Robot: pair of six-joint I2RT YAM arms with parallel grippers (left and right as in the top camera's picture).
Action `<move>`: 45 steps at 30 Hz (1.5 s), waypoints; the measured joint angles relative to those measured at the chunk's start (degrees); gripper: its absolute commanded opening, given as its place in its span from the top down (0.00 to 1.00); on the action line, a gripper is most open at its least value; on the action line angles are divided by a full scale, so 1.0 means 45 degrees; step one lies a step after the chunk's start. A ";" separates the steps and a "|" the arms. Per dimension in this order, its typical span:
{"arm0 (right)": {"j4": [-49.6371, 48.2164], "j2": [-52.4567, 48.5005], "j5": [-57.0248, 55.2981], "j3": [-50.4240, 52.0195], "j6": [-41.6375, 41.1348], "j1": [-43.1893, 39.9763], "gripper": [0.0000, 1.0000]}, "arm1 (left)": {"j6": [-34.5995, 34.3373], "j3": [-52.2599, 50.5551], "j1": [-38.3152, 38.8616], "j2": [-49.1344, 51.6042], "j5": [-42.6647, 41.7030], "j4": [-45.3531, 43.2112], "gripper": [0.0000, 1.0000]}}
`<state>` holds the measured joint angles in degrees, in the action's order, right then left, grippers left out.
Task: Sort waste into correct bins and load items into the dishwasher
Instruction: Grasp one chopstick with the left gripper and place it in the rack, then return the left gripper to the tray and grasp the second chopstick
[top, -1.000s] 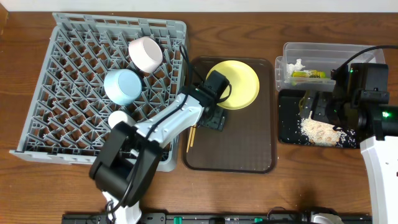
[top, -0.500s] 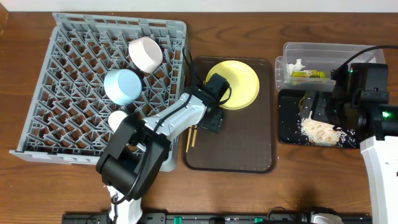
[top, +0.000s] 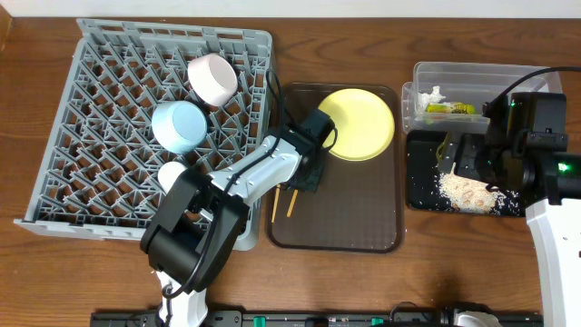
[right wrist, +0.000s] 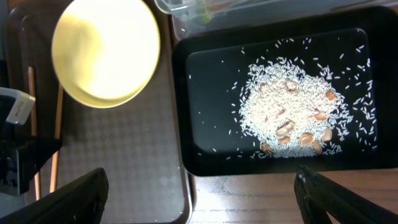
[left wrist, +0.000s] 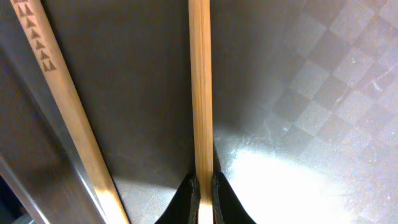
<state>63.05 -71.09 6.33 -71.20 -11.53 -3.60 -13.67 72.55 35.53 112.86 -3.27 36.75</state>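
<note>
My left gripper (top: 306, 179) is low over the brown serving tray (top: 354, 222), shut on one wooden chopstick (left wrist: 200, 93) near its middle. The other chopstick (left wrist: 68, 124) lies loose beside it on the tray's left. The yellow plate (top: 359, 124) sits at the tray's far end. In the grey dish rack (top: 82, 136) are a light blue bowl (top: 177, 125), a white bowl (top: 211, 79) and a pink cup (top: 172, 173). My right gripper (right wrist: 202, 199) hangs open above the black tray (top: 419, 177), which holds rice scraps (right wrist: 286, 106).
The clear tub (top: 481, 77) behind the black tray holds the green-and-yellow wrapper (top: 449, 107) and the white tissue (top: 434, 94). The rack's right wall stands close to the serving tray's left edge. Bare wooden table (top: 454, 263) runs along the front.
The left gripper has closed on a chopstick. That chopstick now lies apart from the other, further right. The yellow plate has slid to the right on the tray. The right arm is unmoved.
</note>
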 measured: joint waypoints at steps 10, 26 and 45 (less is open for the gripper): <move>0.0083 0.0000 0.0005 0.0000 0.0000 0.0000 0.07 | 0.0398 0.0005 -0.0136 -0.2278 -0.0092 0.0884 0.94; 0.0083 0.0000 0.0000 0.0000 0.0000 0.0000 0.07 | 0.1817 0.0287 -0.3381 -0.4915 0.0733 0.1277 0.94; 0.0083 0.0000 0.0000 0.0000 0.0000 0.0000 0.07 | 0.2001 0.0199 -0.3512 -0.3653 0.1336 0.1360 0.61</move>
<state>63.42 -71.09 6.33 -71.20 -11.53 -3.60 -4.67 73.45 19.73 96.42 2.74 42.87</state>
